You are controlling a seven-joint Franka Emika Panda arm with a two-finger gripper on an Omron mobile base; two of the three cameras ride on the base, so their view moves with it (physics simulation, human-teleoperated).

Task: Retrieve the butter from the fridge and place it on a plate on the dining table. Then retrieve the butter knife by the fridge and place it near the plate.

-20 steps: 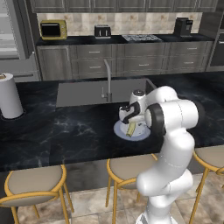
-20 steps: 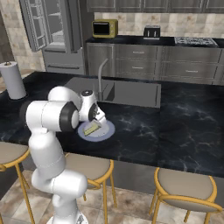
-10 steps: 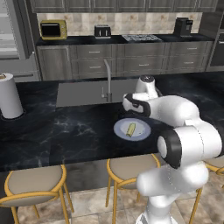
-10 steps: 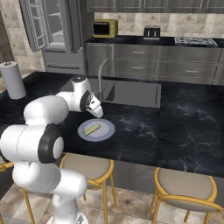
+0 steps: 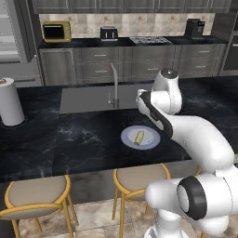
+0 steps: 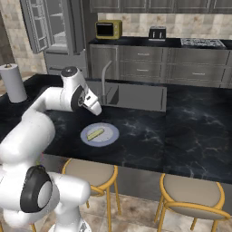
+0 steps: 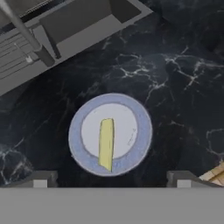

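butter (image 7: 106, 143) lies on the plate (image 7: 140, 133), on the dining table (image 7: 175, 87) just near of the sink (image 5: 88, 98). gripper (image 7: 111, 178) hangs above the plate, jaws wide apart, holding nothing.

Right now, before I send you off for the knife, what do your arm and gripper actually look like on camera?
The arm is glossy white, built of rounded tubular links with dark grey joint rings and a round white cap ringed in black at the big lower joint. No cables or markings are visible. The gripper shows as two small, blocky dark grey finger tips with paler pads.
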